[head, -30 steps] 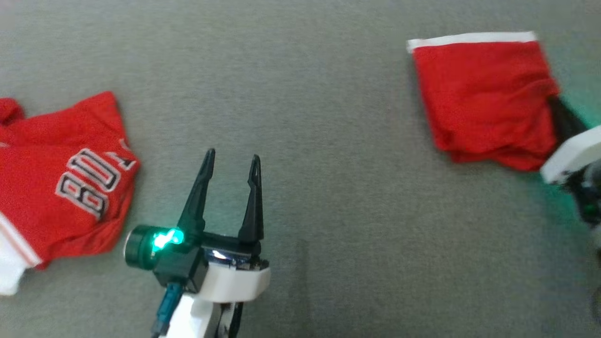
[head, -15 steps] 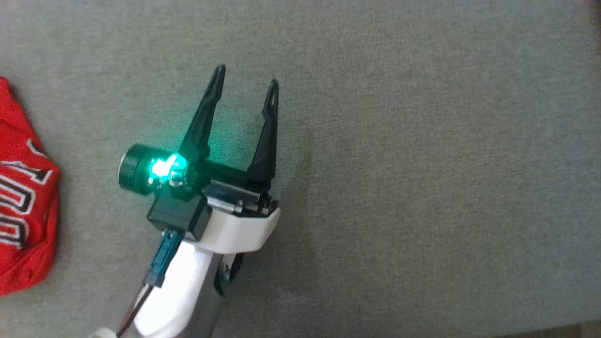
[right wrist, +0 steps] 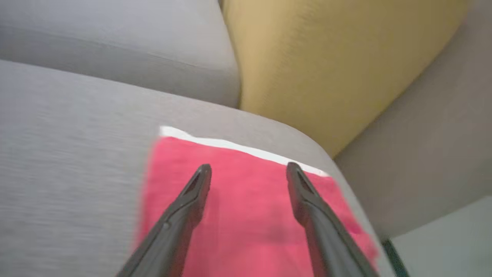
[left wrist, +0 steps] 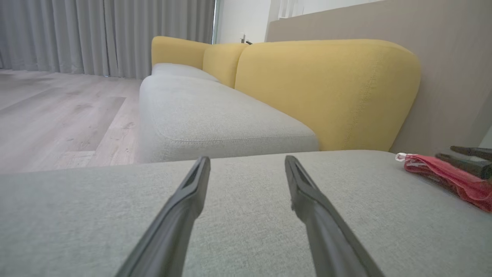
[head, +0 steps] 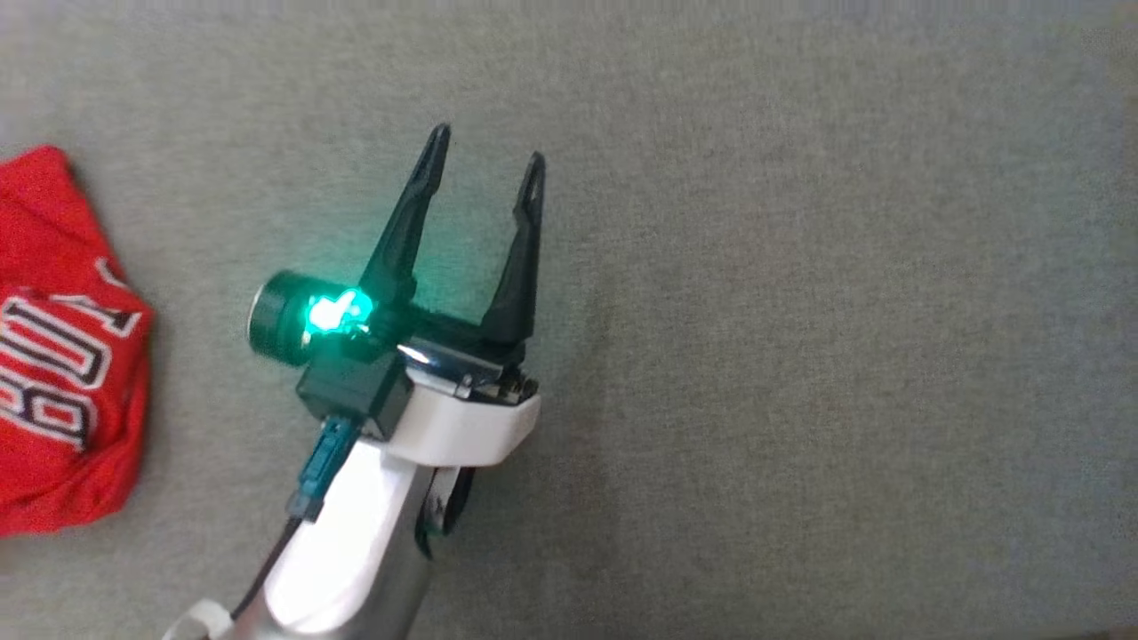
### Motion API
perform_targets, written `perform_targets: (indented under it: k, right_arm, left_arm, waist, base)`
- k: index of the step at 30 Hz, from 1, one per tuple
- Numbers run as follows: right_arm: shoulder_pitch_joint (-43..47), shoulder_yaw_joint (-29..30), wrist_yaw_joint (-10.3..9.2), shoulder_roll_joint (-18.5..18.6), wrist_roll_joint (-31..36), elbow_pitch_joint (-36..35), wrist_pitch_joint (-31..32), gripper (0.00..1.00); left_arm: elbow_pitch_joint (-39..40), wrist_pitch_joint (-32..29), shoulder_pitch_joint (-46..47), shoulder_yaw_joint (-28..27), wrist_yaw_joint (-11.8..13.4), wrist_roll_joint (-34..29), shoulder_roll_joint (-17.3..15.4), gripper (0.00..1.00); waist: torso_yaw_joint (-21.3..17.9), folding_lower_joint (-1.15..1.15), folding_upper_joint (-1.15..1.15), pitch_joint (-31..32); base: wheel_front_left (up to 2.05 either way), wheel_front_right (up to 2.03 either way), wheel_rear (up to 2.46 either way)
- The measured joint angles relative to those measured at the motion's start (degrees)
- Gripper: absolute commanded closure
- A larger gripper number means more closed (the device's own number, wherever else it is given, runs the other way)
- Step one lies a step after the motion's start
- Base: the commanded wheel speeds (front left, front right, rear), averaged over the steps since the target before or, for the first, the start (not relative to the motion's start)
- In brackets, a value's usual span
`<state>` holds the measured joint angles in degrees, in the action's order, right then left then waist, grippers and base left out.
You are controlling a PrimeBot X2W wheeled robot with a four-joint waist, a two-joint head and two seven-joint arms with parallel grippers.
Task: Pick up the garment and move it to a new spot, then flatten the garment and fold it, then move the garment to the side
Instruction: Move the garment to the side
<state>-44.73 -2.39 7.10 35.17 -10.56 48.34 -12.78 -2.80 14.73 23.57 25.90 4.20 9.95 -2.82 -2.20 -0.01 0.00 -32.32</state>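
Note:
The garment point(right wrist: 246, 231) is a folded red cloth with a white band along its far edge, lying flat near the corner of the grey cushion point(right wrist: 69, 154). My right gripper point(right wrist: 249, 166) hangs just above it, open, with nothing between its fingers. In the left wrist view the same garment point(left wrist: 442, 171) lies low at the far right, with the right arm's dark fingers point(left wrist: 471, 166) over it. My left gripper point(head: 486, 147) is open and empty over bare grey fabric point(head: 800, 311), well away from the garment; its own view shows the same spread gripper point(left wrist: 246, 159).
A second red jersey point(head: 62, 382) with white-and-black lettering lies crumpled at the left edge of the head view. Yellow back cushions point(left wrist: 326, 88) rise behind the seat. Another grey seat cushion point(left wrist: 215, 115) and wooden floor point(left wrist: 57, 111) lie beyond.
The right gripper has opened and let go of the folded garment. The head camera has swung, so the folded garment has left its view. The left gripper stays open.

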Motion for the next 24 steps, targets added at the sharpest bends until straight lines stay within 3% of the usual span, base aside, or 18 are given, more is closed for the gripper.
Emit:
perform_targets:
  k: [5,9,16,20,24]
  right_arm:
    - [6.13,-3.31,0.00,-10.16,0.13,-4.24,-1.16,0.00]
    - [11.83,-5.78,0.00,-14.51,-2.42,-6.44,-1.43,0.00]
    - [24.18,-7.33,0.00,-24.46,-4.88,-19.54,-1.59,0.00]
    - [32.66,-5.94,0.00,-28.25,-5.57,-24.38,-1.59,0.00]
    - [39.26,-4.52,0.00,-29.60,-4.66,-29.07,-1.59,0.00]
  left_arm:
    - [-3.45,-0.01,-5.83,-2.29,1.45,4.23,0.07,0.00]
    - [-6.08,-0.02,-8.98,-4.70,1.86,4.72,-0.01,0.00]
    - [-8.05,-0.02,-12.83,-9.64,2.36,3.91,0.03,0.00]
    - [-8.83,-0.02,-18.03,-11.43,2.43,3.49,0.01,0.00]
    - [-9.78,-0.02,-21.62,-12.04,2.25,1.83,0.00,0.00]
  waist:
    - [1.35,-0.01,0.00,6.15]
    - [2.36,-0.01,0.00,10.29]
    - [4.93,-0.02,0.00,21.15]
    - [5.67,-0.02,0.00,26.68]
    - [6.13,-0.02,0.00,31.43]
  base:
    - [0.00,0.00,0.00]
    - [0.00,0.00,0.00]
    - [0.00,0.00,0.00]
    - [0.00,0.00,0.00]
    - [0.00,0.00,0.00]
